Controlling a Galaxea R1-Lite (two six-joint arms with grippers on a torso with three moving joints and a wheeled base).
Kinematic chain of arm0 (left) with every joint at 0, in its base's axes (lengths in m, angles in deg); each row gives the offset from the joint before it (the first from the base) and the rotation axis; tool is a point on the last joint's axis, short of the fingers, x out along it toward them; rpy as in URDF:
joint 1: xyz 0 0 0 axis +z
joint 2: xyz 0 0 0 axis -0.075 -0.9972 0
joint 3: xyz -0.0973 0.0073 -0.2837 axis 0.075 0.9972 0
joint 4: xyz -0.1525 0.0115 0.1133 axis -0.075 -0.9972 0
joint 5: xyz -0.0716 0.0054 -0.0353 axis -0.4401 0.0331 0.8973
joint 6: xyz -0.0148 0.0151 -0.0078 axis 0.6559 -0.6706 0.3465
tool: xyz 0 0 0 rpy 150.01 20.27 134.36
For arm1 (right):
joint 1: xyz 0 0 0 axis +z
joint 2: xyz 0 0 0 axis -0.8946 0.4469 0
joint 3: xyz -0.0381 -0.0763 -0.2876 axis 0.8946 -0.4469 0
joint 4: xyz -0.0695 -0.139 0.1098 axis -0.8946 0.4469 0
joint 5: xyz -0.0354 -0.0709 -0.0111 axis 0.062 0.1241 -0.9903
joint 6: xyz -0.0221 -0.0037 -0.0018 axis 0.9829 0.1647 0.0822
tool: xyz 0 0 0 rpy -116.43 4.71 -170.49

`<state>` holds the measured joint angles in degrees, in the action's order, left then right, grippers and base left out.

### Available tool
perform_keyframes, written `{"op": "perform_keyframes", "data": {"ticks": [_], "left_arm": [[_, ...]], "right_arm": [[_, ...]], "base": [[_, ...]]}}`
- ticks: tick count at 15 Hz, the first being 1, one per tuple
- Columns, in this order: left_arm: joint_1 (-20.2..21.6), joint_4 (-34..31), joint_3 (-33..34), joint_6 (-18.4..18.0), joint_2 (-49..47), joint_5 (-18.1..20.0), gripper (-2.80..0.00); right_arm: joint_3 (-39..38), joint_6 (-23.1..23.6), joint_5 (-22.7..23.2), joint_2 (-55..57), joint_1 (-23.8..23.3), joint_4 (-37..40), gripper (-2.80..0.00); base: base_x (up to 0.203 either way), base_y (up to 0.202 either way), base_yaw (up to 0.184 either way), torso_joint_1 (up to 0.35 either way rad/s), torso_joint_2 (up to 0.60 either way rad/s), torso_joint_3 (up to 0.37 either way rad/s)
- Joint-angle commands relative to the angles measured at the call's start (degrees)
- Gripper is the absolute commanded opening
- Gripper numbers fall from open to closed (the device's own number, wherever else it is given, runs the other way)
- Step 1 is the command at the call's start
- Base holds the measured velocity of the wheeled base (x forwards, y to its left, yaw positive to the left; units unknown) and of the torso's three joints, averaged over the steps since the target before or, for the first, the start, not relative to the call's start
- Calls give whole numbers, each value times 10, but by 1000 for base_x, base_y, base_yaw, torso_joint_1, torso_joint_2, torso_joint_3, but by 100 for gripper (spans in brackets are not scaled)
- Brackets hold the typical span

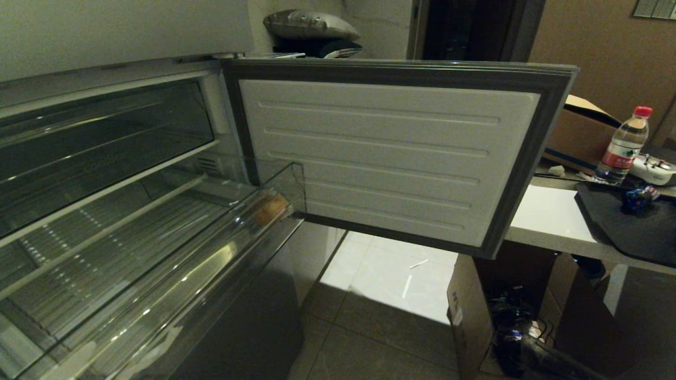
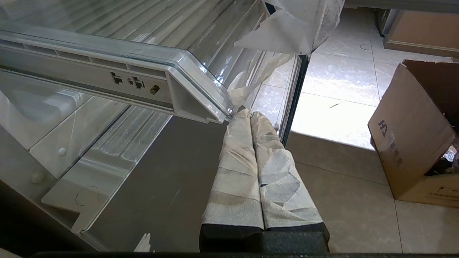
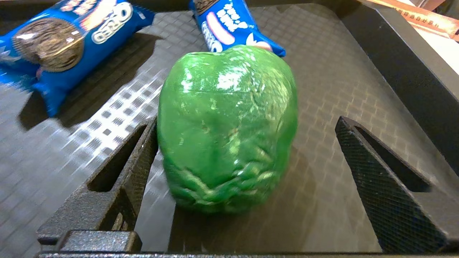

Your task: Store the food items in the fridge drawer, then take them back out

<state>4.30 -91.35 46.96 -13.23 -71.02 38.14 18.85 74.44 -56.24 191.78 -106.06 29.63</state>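
Pale tiled floor [image 1: 391,274], cardboard box [image 1: 475,316], white counter [image 1: 549,216], brown wall [image 1: 591,47].

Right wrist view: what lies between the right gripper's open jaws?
A green pepper sits on the dark textured tray between the right gripper jaws, nearer one jaw than the other. Only the right wrist view shows it.

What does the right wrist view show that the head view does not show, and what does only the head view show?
Only the right wrist view shows the right gripper, open around a green pepper on a black tray, with two blue Oreo packs behind it.

Only the head view shows the open fridge drawer with an orange-brown food item in its far right corner, the fridge door and a water bottle.

Both share the black tray, seen in the head view on the counter at the right.
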Motion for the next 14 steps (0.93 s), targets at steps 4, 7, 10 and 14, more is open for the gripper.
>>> {"op": "perform_keyframes", "data": {"ticks": [4, 7, 10, 14], "left_arm": [[0, 0, 0, 0, 0, 0, -280], [0, 0, 0, 0, 0, 0, -280], [0, 0, 0, 0, 0, 0, -280], [0, 0, 0, 0, 0, 0, -280]], "right_arm": [[28, 1, 5, 39, 0, -5, 0], [35, -2, 5, 45, 0, -10, 0], [39, -2, 5, 51, 0, -39, 0], [44, 0, 6, 51, 1, -43, -280]], "base": [[0, 0, 0, 0, 0, 0], [0, 0, 0, 0, 0, 0], [0, 0, 0, 0, 0, 0], [0, 0, 0, 0, 0, 0]]}}
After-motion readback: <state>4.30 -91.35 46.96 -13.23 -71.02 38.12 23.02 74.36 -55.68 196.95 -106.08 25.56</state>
